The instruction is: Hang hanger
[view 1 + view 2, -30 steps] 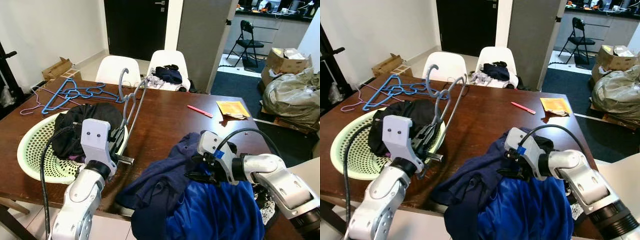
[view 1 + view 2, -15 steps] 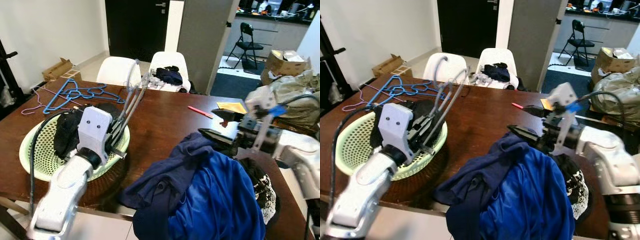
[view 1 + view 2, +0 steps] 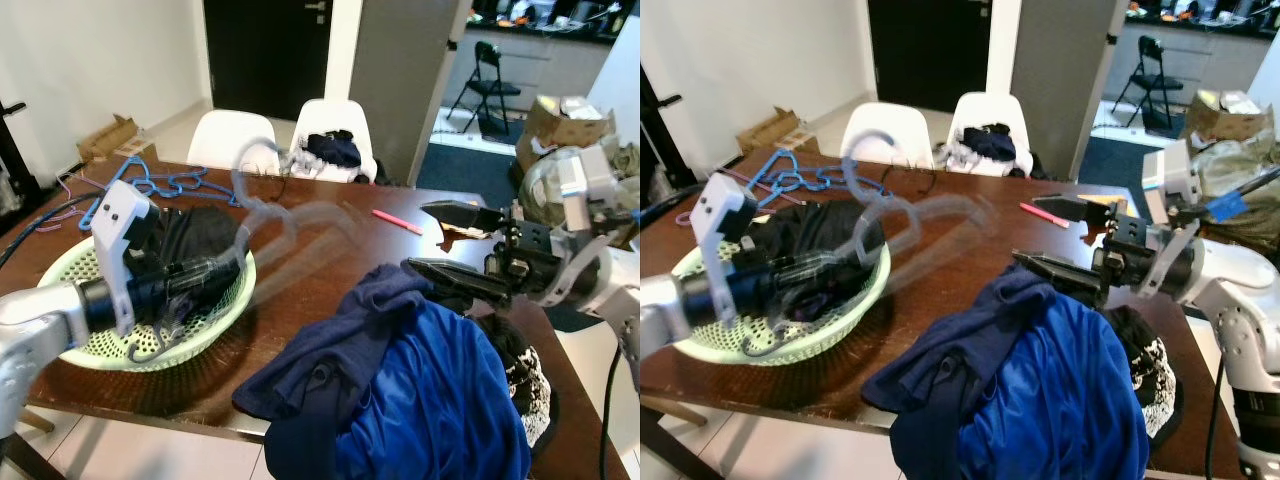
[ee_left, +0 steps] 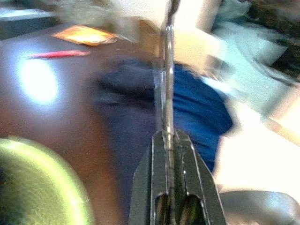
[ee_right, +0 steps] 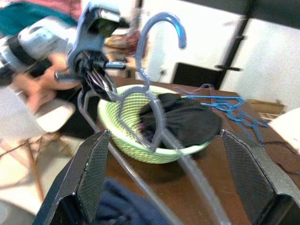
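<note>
L claw clamped on the grey hanger, held blurred in the air over the table, just beside the green basket w/ dark clothes. R claw spread wide apart, holding nothing, above the blue garment at the table's near edge. Blue hangers lie at far L corner
</note>
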Available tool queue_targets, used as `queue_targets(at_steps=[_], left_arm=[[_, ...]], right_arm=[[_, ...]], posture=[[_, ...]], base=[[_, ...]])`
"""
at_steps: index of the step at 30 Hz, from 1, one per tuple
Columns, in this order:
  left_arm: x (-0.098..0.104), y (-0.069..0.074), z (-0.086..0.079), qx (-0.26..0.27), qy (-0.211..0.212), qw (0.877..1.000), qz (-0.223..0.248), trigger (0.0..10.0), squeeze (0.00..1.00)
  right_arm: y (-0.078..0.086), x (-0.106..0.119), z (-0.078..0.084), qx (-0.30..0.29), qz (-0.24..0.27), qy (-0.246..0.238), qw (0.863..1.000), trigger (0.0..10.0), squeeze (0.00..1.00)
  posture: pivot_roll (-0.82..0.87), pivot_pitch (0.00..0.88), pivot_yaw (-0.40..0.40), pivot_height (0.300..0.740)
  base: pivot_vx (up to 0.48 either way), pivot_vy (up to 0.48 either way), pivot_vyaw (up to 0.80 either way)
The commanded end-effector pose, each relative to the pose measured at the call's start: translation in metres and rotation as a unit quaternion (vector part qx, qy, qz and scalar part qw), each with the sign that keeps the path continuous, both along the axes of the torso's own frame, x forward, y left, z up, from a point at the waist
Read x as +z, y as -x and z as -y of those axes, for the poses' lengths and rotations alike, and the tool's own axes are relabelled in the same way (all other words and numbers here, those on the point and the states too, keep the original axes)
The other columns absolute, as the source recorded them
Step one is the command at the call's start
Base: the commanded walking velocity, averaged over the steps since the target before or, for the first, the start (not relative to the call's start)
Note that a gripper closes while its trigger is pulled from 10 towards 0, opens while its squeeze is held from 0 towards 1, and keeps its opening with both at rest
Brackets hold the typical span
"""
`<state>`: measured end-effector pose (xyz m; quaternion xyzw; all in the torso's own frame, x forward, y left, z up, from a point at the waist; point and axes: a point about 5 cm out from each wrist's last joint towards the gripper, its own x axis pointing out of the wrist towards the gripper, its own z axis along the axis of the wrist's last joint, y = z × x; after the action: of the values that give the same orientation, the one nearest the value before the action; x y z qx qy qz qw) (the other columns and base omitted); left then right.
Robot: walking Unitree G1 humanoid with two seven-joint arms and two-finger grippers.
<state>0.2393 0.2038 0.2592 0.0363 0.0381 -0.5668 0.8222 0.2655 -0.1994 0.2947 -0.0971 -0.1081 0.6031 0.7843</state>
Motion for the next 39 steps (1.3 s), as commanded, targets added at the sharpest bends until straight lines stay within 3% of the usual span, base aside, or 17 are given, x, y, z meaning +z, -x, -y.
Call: queue_targets(at_steps=[1,6,7,12,23,27,30,35,39], left_arm=[[0.014,0.019,-0.002,-0.109,-0.037,0.993,0.004,10.0,0.0],[0.014,0.025,0.0,-0.171,-0.088,0.981,0.001,10.0,0.0],[0.004,0.024,0.004,-0.186,-0.128,0.974,-0.002,10.0,0.0],[-0.003,0.024,0.01,-0.202,-0.149,0.968,-0.007,10.0,0.0],[-0.001,0.026,0.005,-0.216,-0.161,0.963,-0.007,10.0,0.0],[0.0,0.026,0.005,-0.218,-0.162,0.962,0.001,10.0,0.0],[0.002,0.025,0.004,-0.213,-0.164,0.963,0.006,10.0,0.0],[0.002,0.025,0.003,-0.209,-0.165,0.964,0.007,10.0,0.0],[0.0,0.024,0.004,-0.207,-0.165,0.964,0.008,10.0,0.0]], right_arm=[[0.007,0.009,-0.012,0.052,0.015,0.041,0.998,10.0,0.0],[0.008,0.003,-0.025,0.081,0.012,0.103,0.991,10.0,0.0],[0.01,-0.007,-0.035,0.098,0.0,0.154,0.983,10.0,0.0],[0.01,-0.015,-0.042,0.103,-0.03,0.189,0.976,10.0,0.0],[0.016,-0.02,-0.039,0.12,-0.092,0.196,0.969,10.0,0.0],[0.025,-0.036,-0.041,0.144,-0.135,0.199,0.96,10.0,0.0],[0.026,-0.049,-0.032,0.13,-0.158,0.223,0.953,10.0,0.0],[0.027,-0.048,-0.026,0.132,-0.169,0.218,0.952,10.0,0.0],[0.03,-0.046,-0.035,0.144,-0.172,0.202,0.953,10.0,0.0]], posture=[[0.07,0.0,-0.032,0.74],[0.07,0.0,-0.031,0.74],[0.07,0.0,-0.029,0.74],[0.06,0.0,-0.028,0.74],[0.06,0.0,-0.022,0.74],[0.06,0.0,-0.022,0.74],[0.06,0.0,-0.019,0.74],[0.06,0.0,-0.021,0.74],[0.06,0.0,-0.021,0.74]], base=[[0.0,0.0,0.0],[0.0,0.0,0.0],[0.0,0.0,0.0],[0.0,0.0,0.0],[0.0,0.0,0.0],[0.0,0.0,0.0],[0.0,0.0,0.0],[0.0,0.0,0.0],[0.0,0.0,0.0]])
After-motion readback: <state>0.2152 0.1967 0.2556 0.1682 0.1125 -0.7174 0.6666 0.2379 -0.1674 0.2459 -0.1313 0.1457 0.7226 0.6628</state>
